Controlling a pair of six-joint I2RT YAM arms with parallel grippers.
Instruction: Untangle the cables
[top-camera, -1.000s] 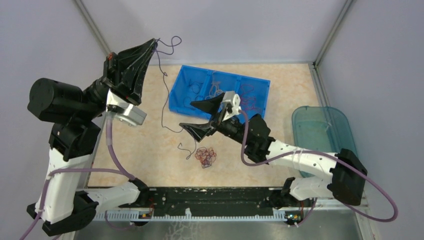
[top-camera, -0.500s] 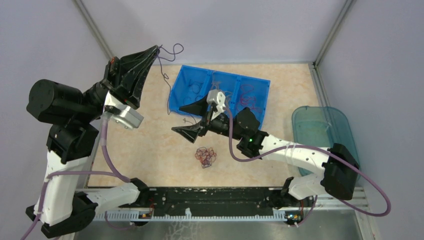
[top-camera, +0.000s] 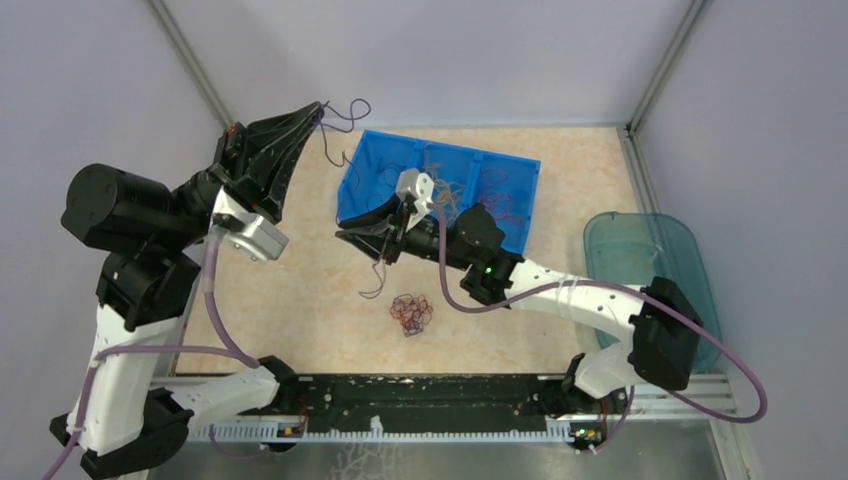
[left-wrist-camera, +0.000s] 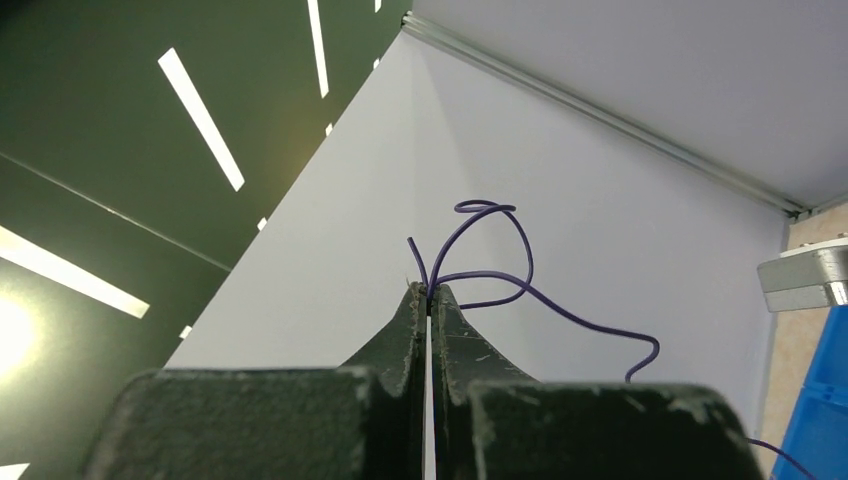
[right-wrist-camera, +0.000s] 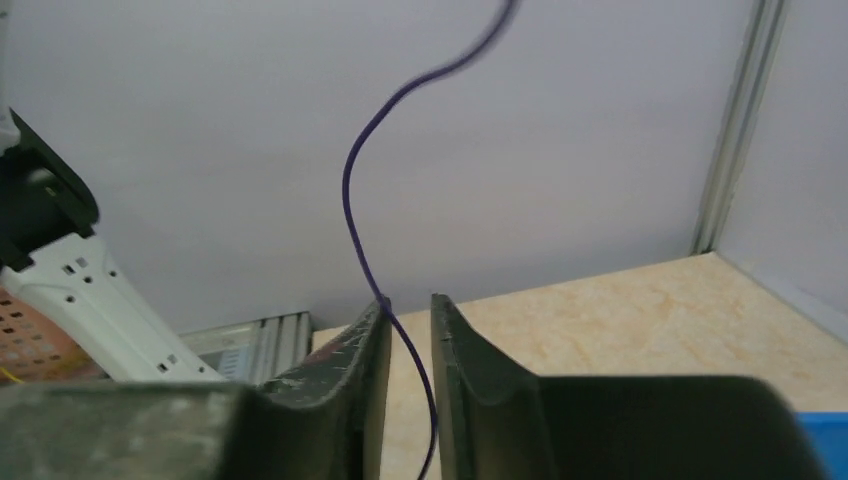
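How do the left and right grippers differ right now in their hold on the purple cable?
The left gripper is shut tight on the purple cable, pinching it at the tips. The right gripper shows a narrow gap, and the cable runs loose between its fingers. The left gripper points slightly up and toward the back right, while the right gripper reaches over the table beside the blue bin. Both have what looks like the same purple cable between their fingers.

The pale beige marbled table (top-camera: 300, 290) looks smooth and faintly glossy, and the blue three-compartment plastic bin (top-camera: 528, 195) and translucent teal plastic tub (top-camera: 640, 250) look shiny. The thin purple cable (left-wrist-camera: 490, 206) has a smooth sheath; the left pincer (left-wrist-camera: 430, 290) has matt black, scuffed fingers (left-wrist-camera: 400, 350).
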